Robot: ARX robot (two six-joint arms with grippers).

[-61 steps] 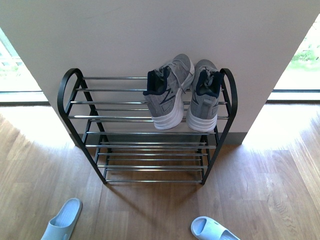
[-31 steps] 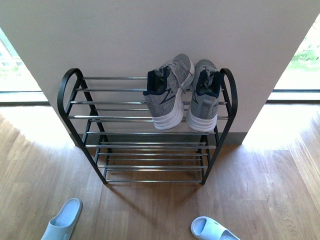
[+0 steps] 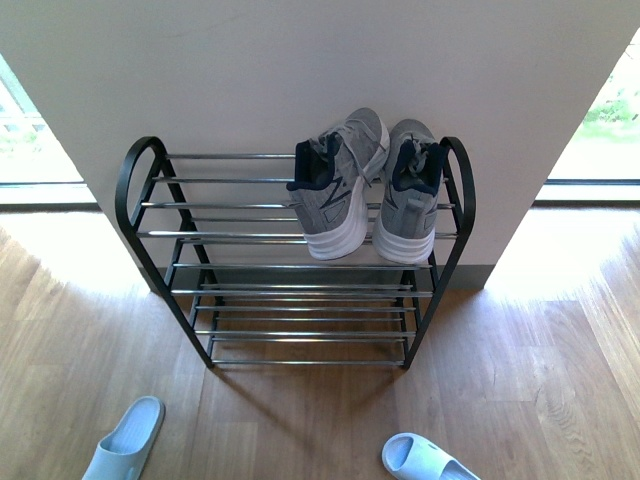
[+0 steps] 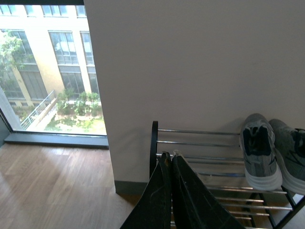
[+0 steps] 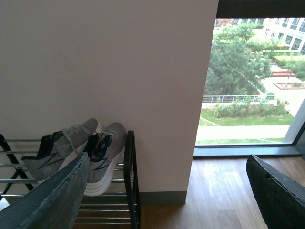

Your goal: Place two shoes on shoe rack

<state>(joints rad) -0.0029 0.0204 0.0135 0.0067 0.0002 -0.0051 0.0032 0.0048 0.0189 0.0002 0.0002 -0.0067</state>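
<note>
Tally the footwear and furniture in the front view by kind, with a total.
grey sneakers: 2
pale slide sandals: 2
shoe rack: 1
Total: 5

Shoe rack [image 3: 300, 291]: frame black metal, smooth, semi-matt; rods [image 3: 230, 206] bright silver metal, glossy w/ highlights. Inner shoe [image 3: 335, 190] & end shoe [image 3: 410, 205]: grey knit-looking cloth uppers, matt; dark cloth collars; white soles, smooth, rubbery look. Floor [image 3: 520, 380]: wood planks, grain visible, satin sheen. Wall [image 3: 300, 70] smooth, matt. Left slipper [image 3: 127, 440] & right slipper [image 3: 425, 462]: pale, smooth, plastic or foam, can't tell which. Left gripper [image 4: 170, 155] fingers [image 4: 190, 200] dark, matt, scuffed.
</note>
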